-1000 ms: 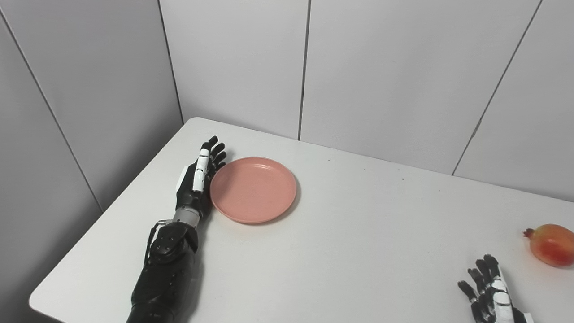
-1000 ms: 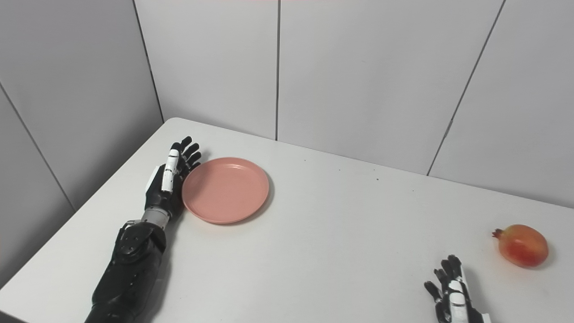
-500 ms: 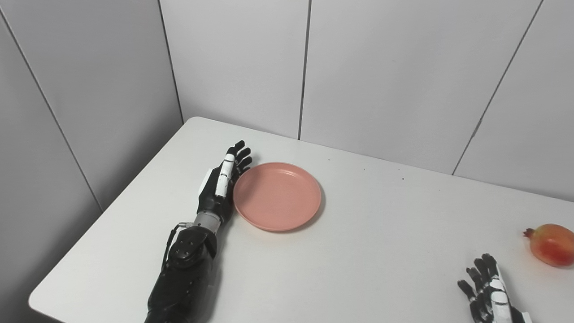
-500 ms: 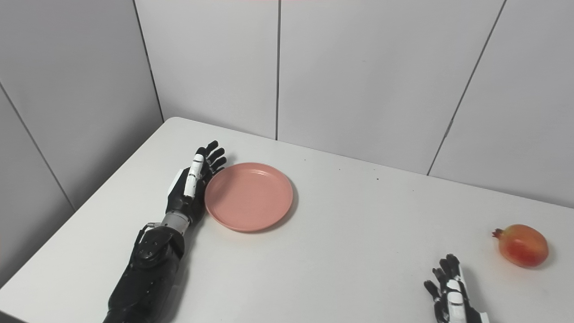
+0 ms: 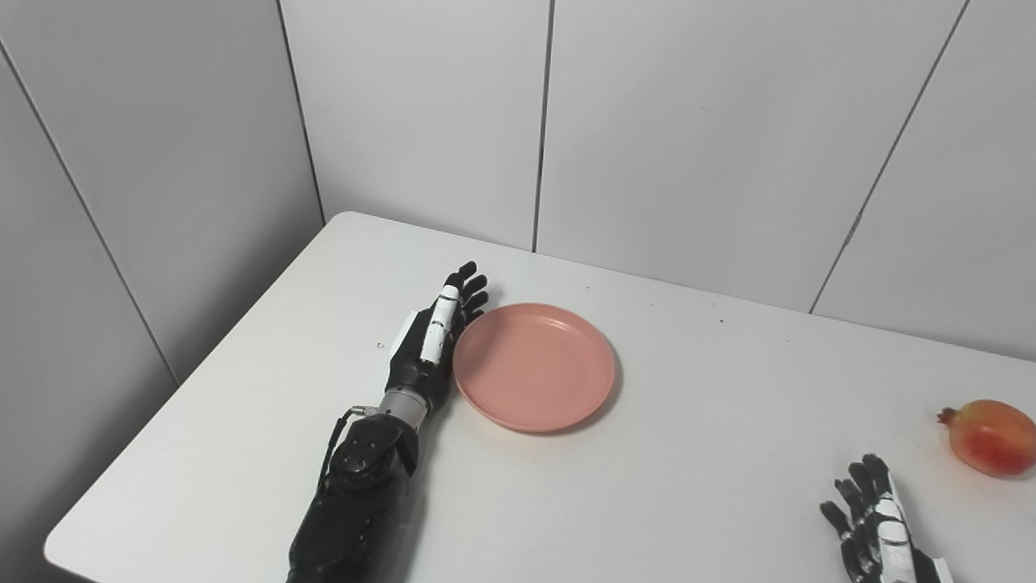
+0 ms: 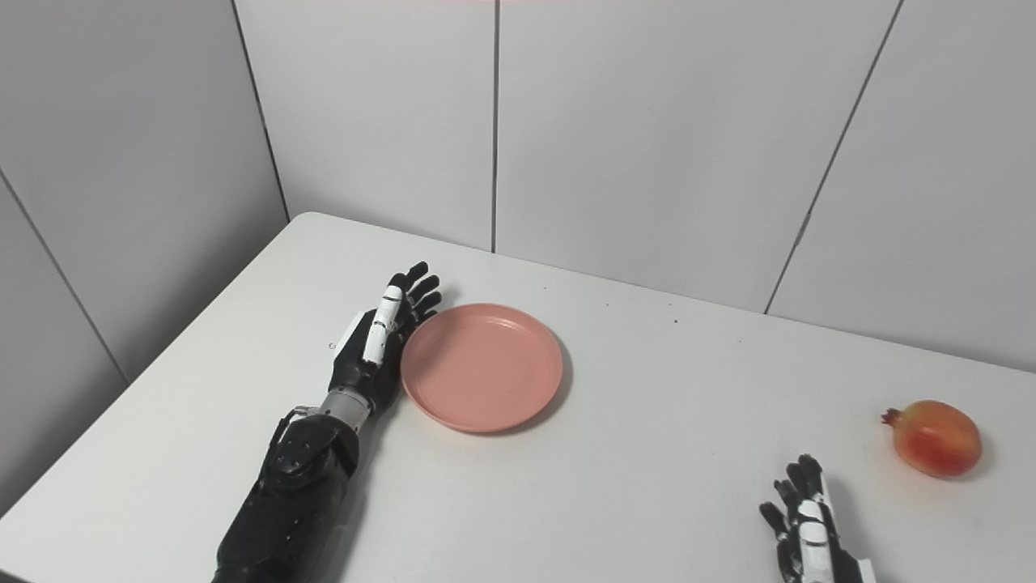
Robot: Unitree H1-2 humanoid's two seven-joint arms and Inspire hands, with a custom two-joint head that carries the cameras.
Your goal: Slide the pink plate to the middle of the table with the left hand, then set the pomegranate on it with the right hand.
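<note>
Pressing its inner edge against the left rim of the pink plate (image 5: 534,367), the left hand (image 5: 429,344) lies low on the white surface (image 5: 647,486), set on its side with the fingers (image 5: 468,288) stretched out straight and slightly apart, closed on nothing. The fingers point toward the far wall, and the dark forearm runs back from the wrist to the bottom edge of the view. The plate sits flat and bare, left of the middle of the surface, with open white surface on its right side all the way across.

The pomegranate (image 6: 935,437) lies by itself near the right edge, red and orange, its small crown pointing left. It is well apart from the plate, and nothing lies between the two.

The right hand (image 6: 805,530) shows only in part at the bottom right, with its fingers (image 6: 809,474) raised and spread, holding nothing. It is near the pomegranate, in front of it and a little to its left, but clear of it.

Grey wall panels (image 5: 688,138) with dark seams stand close behind the far edge and along the left side of the surface, meeting in a corner beyond the left hand.
</note>
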